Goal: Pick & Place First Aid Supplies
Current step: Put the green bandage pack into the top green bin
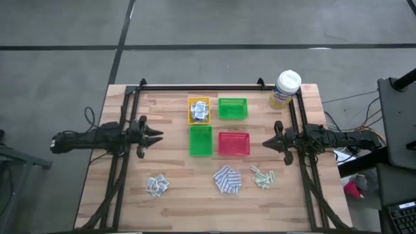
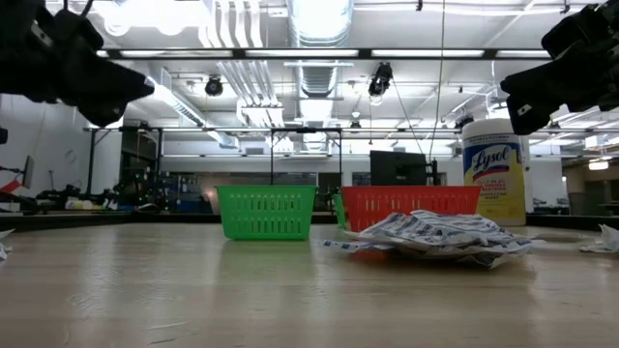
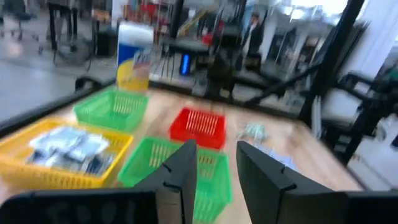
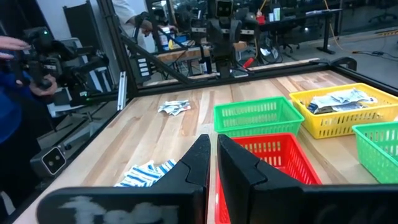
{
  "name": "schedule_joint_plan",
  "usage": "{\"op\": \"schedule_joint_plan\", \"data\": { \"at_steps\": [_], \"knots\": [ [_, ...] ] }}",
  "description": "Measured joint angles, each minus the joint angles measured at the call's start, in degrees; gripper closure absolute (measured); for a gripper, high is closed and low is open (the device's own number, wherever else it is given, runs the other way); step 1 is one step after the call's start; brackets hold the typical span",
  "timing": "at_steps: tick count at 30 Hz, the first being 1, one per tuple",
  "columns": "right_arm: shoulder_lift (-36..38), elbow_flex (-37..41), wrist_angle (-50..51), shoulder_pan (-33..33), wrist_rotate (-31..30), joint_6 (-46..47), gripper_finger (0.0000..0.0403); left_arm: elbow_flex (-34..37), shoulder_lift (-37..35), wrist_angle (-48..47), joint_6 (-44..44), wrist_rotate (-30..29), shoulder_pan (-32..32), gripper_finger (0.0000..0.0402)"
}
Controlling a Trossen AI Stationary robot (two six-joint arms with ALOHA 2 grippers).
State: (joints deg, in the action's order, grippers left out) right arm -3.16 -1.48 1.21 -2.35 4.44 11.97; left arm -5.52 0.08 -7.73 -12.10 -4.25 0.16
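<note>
Supplies sit in four groups on the wooden table point(image 1: 175, 208). White-grey sachets point(image 1: 156, 185) lie loose at about 7 o'clock from the table centre; blue-and-white pads point(image 1: 227, 180) are heaped at 6 o'clock, just below the red tray point(image 1: 233, 143); pale green strips point(image 1: 262, 176) lie near the pads at about 5 o'clock. A further batch of white-grey packets point(image 1: 199, 112) fills the yellow tray point(image 1: 199, 103) at 12 o'clock. Trays form a two-by-two block at centre: yellow tray and upper green tray point(image 1: 233, 108) in the far row, lower green tray point(image 1: 200, 141) and red tray in the near row, each close beside its neighbours. Yellow canister point(image 1: 285, 89) with white lid stands upright at 1 o'clock near the table's far right corner. Left gripper point(image 1: 158, 136) hangs above the table at 9 o'clock, well apart from every pile, pointing toward the trays; left wrist view shows its fingers point(image 3: 180, 171) standing apart with a clear gap and nothing between them. Right gripper point(image 1: 265, 143) hangs at 3 o'clock, just beside the red tray's right edge, raised off the table; right wrist view shows its fingers point(image 4: 196, 163) nearly together, only a narrow slit between them, holding nothing. Person's blue sleeve point(image 4: 15, 93) shows beyond the table edge in the right wrist view.
</note>
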Motion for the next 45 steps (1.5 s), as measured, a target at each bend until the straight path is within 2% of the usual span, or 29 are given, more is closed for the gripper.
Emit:
{"op": "schedule_joint_plan", "data": {
  "at_steps": [6, 20, 24, 27, 29, 32, 34, 36, 39, 45],
  "knots": [
    [0.00, 0.00, 0.00, -0.02, -0.02, -0.02, 0.0374, 2.34, 0.05, 1.43, -0.54, 0.66, 0.02, 0.0294],
    [0.00, 0.01, -0.02, -0.02, -0.04, -0.02, 0.0374, 2.45, 2.40, 1.17, 0.08, 0.44, 0.02, 0.0294],
    [-0.02, 0.01, -1.09, 0.00, -2.56, 0.13, 0.0374, 2.49, 2.47, 1.12, 0.07, 0.40, 0.02, 0.0293],
    [-0.13, 0.03, -9.83, 0.00, -7.33, 5.84, 0.0374, 2.51, 2.47, 1.10, 0.09, 0.39, 0.02, 0.0293],
    [-0.11, 0.01, -19.73, 0.00, -12.77, 8.69, 0.0374, 2.52, 2.47, 1.09, 0.09, 0.37, 0.02, 0.0293],
    [-0.11, 0.01, -35.50, 0.00, -19.32, 7.95, 0.0374, 2.55, 2.47, 1.12, 0.09, 0.37, 0.02, 0.0293],
    [-0.08, -0.02, -43.77, 0.02, -20.32, 6.28, 0.0374, 2.55, 2.47, 1.34, 0.09, 0.37, 0.02, 0.0293],
    [-0.08, -0.62, -46.90, 0.02, -20.28, 5.18, 0.0374, 2.62, 2.47, 1.69, 0.09, 0.37, 0.02, 0.0293],
    [-0.44, -4.82, -40.20, 0.02, -19.15, 5.13, 0.0374, 2.62, 2.47, 2.04, 0.09, 0.37, 0.02, 0.0293],
    [-4.88, -21.40, -5.79, 0.00, -17.89, 8.76, 0.0374, 2.77, 2.47, 3.07, 0.11, 0.30, 0.02, 0.0293]
  ]
}}
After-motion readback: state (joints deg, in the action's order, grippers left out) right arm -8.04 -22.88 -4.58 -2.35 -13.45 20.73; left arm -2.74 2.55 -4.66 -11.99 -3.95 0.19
